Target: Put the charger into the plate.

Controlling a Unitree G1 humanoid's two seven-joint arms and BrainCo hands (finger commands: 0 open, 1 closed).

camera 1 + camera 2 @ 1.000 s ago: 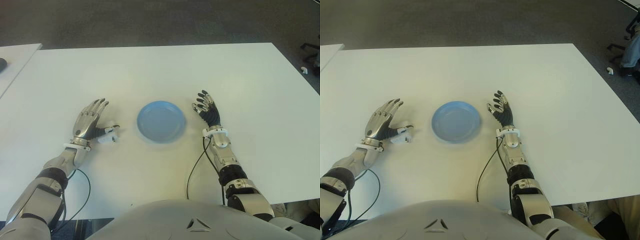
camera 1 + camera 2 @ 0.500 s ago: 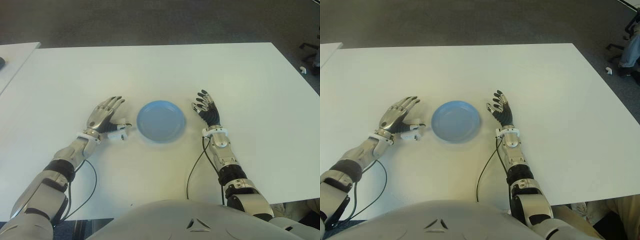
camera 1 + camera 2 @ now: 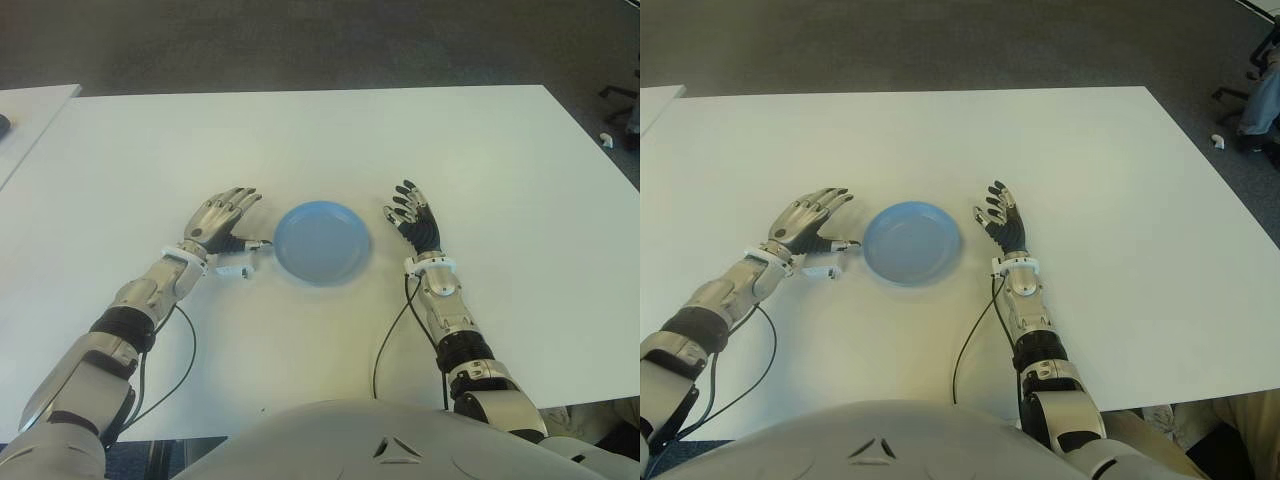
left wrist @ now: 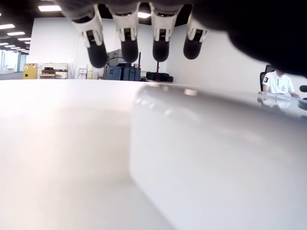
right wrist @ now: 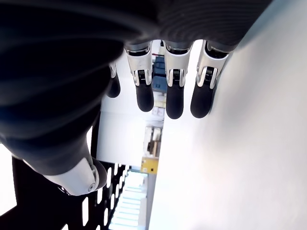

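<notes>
Our left hand (image 3: 222, 217) hovers just left of the blue plate (image 3: 322, 242), fingers spread and relaxed, grasping nothing. The white charger (image 3: 236, 268) lies on the white bench (image 3: 300, 140) just beneath the thumb, beside the plate's left rim and outside it; whether the thumb touches it we cannot tell. In the left wrist view the charger fills the foreground as a pale block. Our right hand (image 3: 413, 222) shows just right of the plate, fingers loosely extended and empty.
</notes>
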